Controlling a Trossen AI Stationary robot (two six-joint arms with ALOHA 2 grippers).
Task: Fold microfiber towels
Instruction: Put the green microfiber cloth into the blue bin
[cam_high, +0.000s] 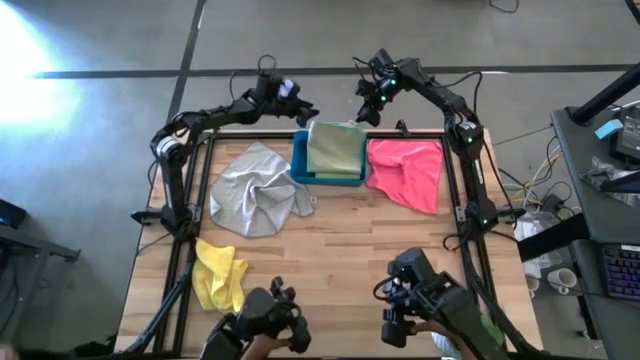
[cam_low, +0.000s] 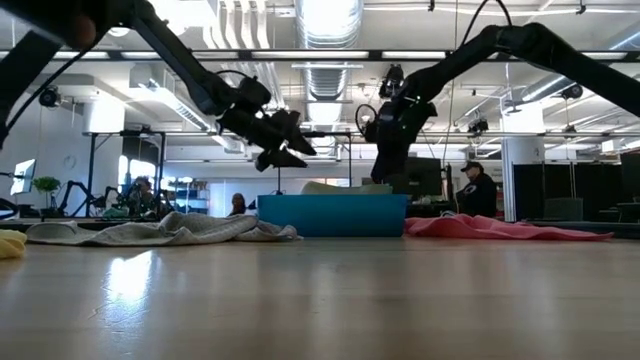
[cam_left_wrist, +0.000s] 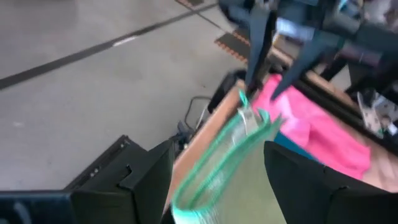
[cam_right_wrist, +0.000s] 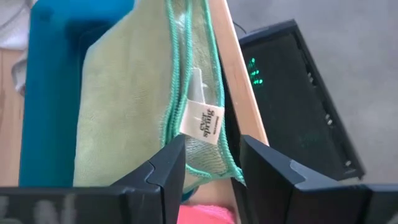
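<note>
A pale sage green towel (cam_high: 335, 150), folded, lies on top of the blue bin (cam_high: 303, 168) at the table's far middle. Its far edge with the white label (cam_right_wrist: 202, 121) reaches past the bin's far rim. My left gripper (cam_high: 303, 112) hangs open in the air beyond the towel's far left, clear of it (cam_left_wrist: 217, 149). My right gripper (cam_high: 363, 108) is open just above the towel's far right corner (cam_right_wrist: 211, 146), a finger on either side of the labelled corner. Whether it touches the cloth I cannot tell.
A crumpled light grey towel (cam_high: 255, 190) lies left of the bin and a pink one (cam_high: 408, 172) right of it. A yellow towel (cam_high: 220, 275) lies at the near left. Two more dark arms (cam_high: 420, 300) stand at the near edge. The table's frame posts flank both sides.
</note>
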